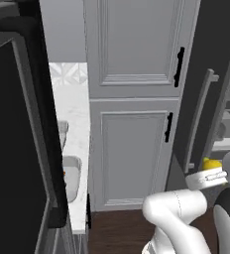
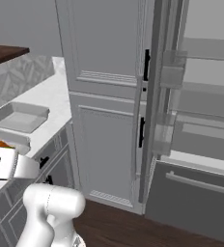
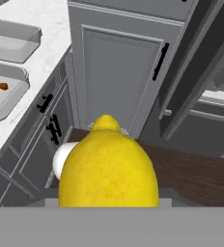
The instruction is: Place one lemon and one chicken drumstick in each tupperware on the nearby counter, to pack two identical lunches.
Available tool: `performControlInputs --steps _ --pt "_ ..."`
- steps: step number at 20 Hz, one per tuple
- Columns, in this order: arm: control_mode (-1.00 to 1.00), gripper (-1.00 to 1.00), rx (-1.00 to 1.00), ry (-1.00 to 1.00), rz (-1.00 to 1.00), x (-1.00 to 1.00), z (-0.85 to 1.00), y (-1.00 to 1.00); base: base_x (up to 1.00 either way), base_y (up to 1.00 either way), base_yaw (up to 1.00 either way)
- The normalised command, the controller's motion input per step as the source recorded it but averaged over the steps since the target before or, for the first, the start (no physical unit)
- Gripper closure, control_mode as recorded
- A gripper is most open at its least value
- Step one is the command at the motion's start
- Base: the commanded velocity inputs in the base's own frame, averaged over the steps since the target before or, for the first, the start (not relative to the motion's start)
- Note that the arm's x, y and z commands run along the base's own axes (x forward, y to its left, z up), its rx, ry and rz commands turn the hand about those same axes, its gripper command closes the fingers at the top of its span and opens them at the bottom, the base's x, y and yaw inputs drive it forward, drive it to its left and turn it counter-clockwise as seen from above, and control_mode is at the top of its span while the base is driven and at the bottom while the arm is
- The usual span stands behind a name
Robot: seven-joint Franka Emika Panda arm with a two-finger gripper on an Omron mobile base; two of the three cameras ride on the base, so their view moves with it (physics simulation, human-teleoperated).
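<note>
1. from my station, a yellow lemon [image 3: 108, 166] sits right in front of the hand camera, hiding the finger tips; it is hanging over the dark wood floor [image 3: 191, 173], not resting on anything.
2. the pincer [image 1: 217, 171] appears partly closed around that lemon, judging by its place between the jaws; the contact itself is covered, and the jaws' gap cannot be read directly.
3. in the left base view a yellow patch shows just above the white wrist at the right edge, where the hand is cut off.
4. two tupperware trays lie on the marble counter [image 3: 46, 19]: the near tray [image 3: 7, 99] holds a lemon and a drumstick, the far tray [image 3: 10, 41] looks bare inside.
5. the near tray is cut off by the frame edge in the hand view and partly behind the arm in the right base view.
6. tall grey cabinet doors [image 2: 106, 106] stand beside the counter; the fridge [image 2: 201, 120] is open to the right.
</note>
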Motion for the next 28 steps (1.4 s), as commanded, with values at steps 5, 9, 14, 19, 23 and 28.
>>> performControlInputs --steps 5,9,14,19,23,28 --pt "1.00 1.00 0.00 0.00 0.00 0.00 0.00 0.00 0.73 0.16 0.00" --pt "1.00 1.00 0.00 0.00 0.00 0.00 0.00 0.00 0.69 0.35 0.00" --pt "1.00 1.00 0.00 0.00 0.00 0.00 0.00 0.00 0.75 0.11 0.01" --pt "1.00 1.00 0.00 0.00 0.00 0.00 0.00 0.00 0.81 0.04 0.01" --pt "1.00 1.00 0.00 0.00 0.00 0.00 0.00 0.00 0.68 0.34 0.03" --pt "1.00 1.00 0.00 0.00 0.00 0.00 0.00 0.00 0.08 0.42 0.24"
